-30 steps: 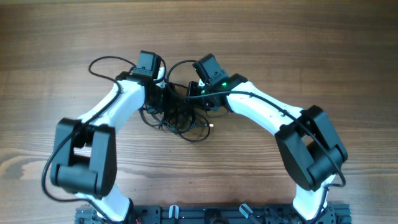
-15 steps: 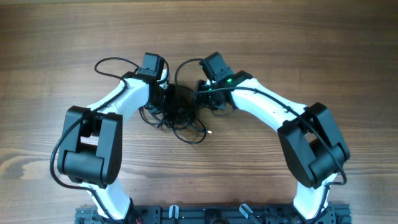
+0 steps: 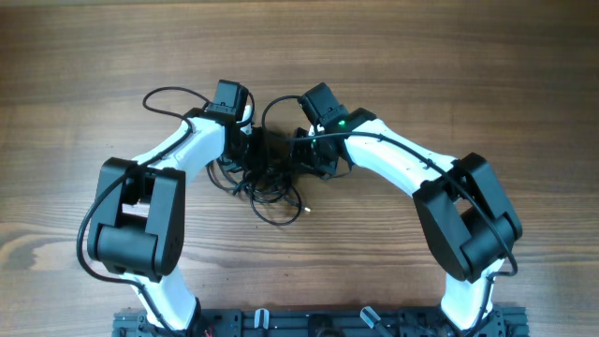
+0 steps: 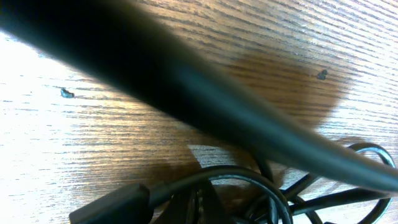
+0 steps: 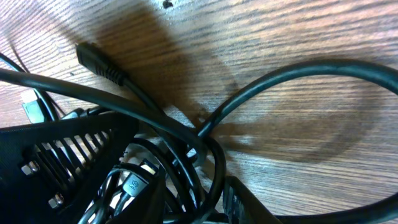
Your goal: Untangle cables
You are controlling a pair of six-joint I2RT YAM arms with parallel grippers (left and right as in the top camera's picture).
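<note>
The cables (image 3: 271, 178) are a knotted black clump on the wooden table between my two grippers, with loose loops trailing toward the front and a small plug end (image 3: 307, 211). My left gripper (image 3: 251, 150) is at the clump's left edge. In the left wrist view its fingertips (image 4: 199, 202) sit close together, with a cable strand and a plug (image 4: 112, 205) across them. My right gripper (image 3: 304, 154) is at the clump's right edge. In the right wrist view its fingers (image 5: 180, 199) are part open around a bundle of cable strands, and a plug (image 5: 99, 62) lies beyond.
A thicker black arm wire (image 3: 164, 94) loops out behind the left wrist. Another arches between the two wrists (image 3: 276, 98). It shows blurred across the left wrist view (image 4: 186, 81). Bare wooden table (image 3: 449, 75) surrounds the arms.
Both wrists have closed in on the clump. The clump's lower loops and the plug end have slid a little left and toward the front.
</note>
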